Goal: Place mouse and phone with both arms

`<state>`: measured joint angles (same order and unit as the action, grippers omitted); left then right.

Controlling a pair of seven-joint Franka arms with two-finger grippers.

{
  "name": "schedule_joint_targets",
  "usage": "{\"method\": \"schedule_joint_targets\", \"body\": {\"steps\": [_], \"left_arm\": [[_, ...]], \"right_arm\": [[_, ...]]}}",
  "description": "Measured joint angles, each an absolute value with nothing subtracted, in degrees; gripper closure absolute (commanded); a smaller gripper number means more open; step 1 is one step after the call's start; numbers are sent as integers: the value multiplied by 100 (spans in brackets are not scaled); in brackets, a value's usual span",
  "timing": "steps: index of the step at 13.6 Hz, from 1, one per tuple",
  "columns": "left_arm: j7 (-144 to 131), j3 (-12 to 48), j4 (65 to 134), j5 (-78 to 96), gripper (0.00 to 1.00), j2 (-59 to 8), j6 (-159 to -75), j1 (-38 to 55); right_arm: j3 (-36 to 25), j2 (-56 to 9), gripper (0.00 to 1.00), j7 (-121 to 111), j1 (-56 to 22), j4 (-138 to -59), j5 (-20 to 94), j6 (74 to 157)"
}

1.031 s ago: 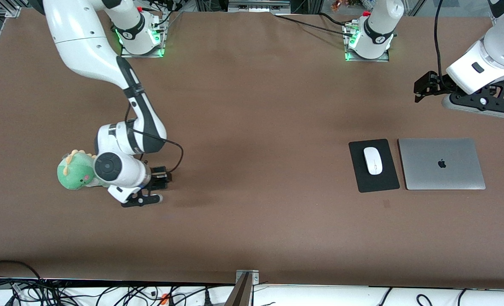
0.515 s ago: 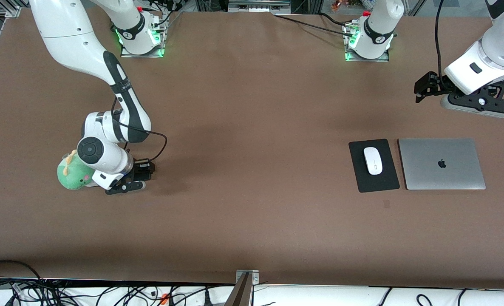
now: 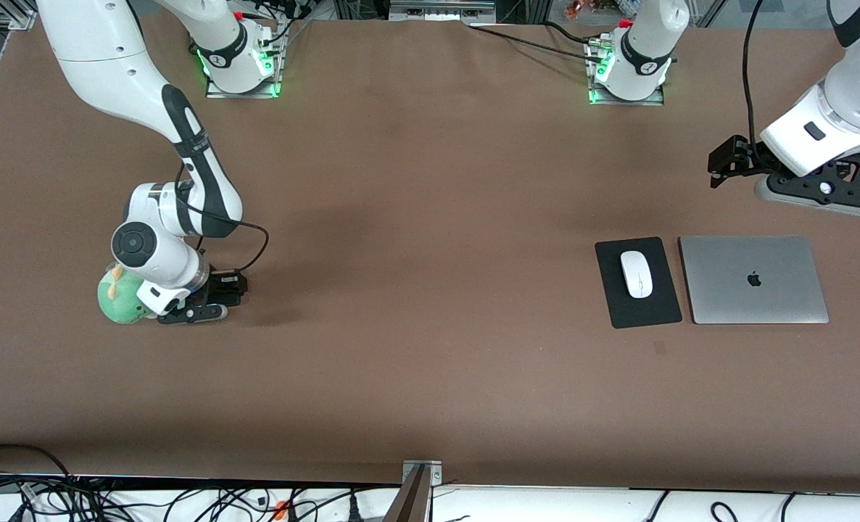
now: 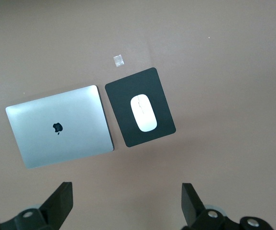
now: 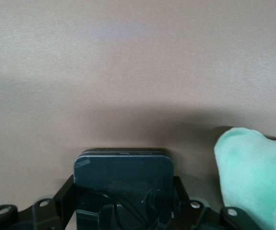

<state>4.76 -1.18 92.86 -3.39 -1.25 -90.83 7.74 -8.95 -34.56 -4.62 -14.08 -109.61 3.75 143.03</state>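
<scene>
The white mouse (image 3: pixel 637 273) lies on a black pad (image 3: pixel 644 313) beside a closed silver laptop (image 3: pixel 753 279); it also shows in the left wrist view (image 4: pixel 143 113). My left gripper (image 3: pixel 811 190) hangs open and empty in the air over bare table, farther from the front camera than the laptop; its jaws stand wide apart in the left wrist view (image 4: pixel 126 206). My right gripper (image 3: pixel 191 313) is low over the table beside a green plush toy (image 3: pixel 114 303). It is shut on the black phone (image 5: pixel 123 175), whose two sides sit between the fingers. The phone is hidden in the front view.
The green plush toy (image 5: pixel 252 167) sits close beside the right gripper, toward the right arm's end of the table. A small tape square (image 3: pixel 660 348) lies near the pad, nearer to the front camera. The arm bases stand along the table's back edge.
My right arm has swung toward its own end of the table with the phone, closing in beside the plush toy. The left gripper has drifted slightly; mouse, pad and laptop have not moved.
</scene>
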Motion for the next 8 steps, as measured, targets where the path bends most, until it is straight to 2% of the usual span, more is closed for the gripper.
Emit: {"method": "schedule_joint_targets", "body": {"steps": [4,8], "left_arm": [[473,-174,9256,-339,0,-129,-9083,750],[473,-211,9256,-339,0,-129,-9083,643]], "right_arm": [[-863,-3442,0,-458,-1415,-10874,391,14228],[-851,-3387,0,-448,-1416,-9953,831,12866]]}}
